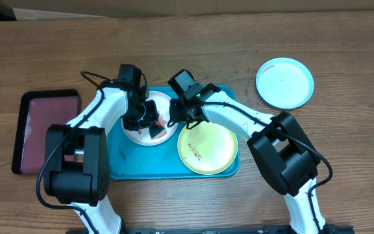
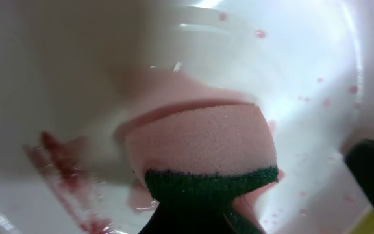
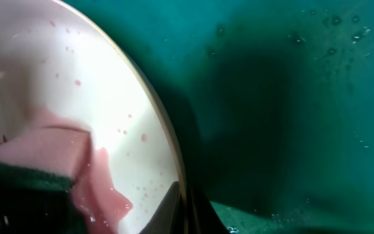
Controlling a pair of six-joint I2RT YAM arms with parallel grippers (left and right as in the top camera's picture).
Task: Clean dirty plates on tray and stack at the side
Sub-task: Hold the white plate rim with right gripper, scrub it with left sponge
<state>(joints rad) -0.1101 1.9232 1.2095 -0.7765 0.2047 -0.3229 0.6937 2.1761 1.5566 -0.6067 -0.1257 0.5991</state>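
- The white plate (image 1: 138, 136) lies face up in the far-left part of the tray (image 1: 119, 166). Being round, it has no long axis. Whether it sits flat or is slightly tipped I cannot tell.
- Red smears (image 2: 63, 172) streak one side of its bowl, and small pink droplets speckle the rest.
- A sponge (image 2: 203, 140) is pressed into the bowl, pink foam toward the plate and its green scouring layer on the gripped side.
- The left end effector (image 1: 149, 120) is pressed together on that sponge.
- The right end effector (image 3: 184, 211) pinches the white plate's rim on the side nearest the tray's middle, steadying it.
- The step in hand looks like scrubbing. To do it well:
  - Sweep the sponge across to the streaked side, which it does not yet cover.
  - Keep the pressure light and even, so the plate does not pivot out of the rim pinch.
  - Keep the strokes short of the rim, away from the right fingers.
- A yellow-green plate (image 1: 216, 149) sits face up in the tray's near-right part, just beside the white one, with dark specks on it.
- The tray's long axis runs left to right along the surface (image 1: 239, 39).
- A light blue plate (image 1: 284, 82) rests on the surface toward its far-right corner, well apart from the tray. It is probably the start of the stack.
- A maroon tray (image 1: 47, 127) lies by the surface's left edge.
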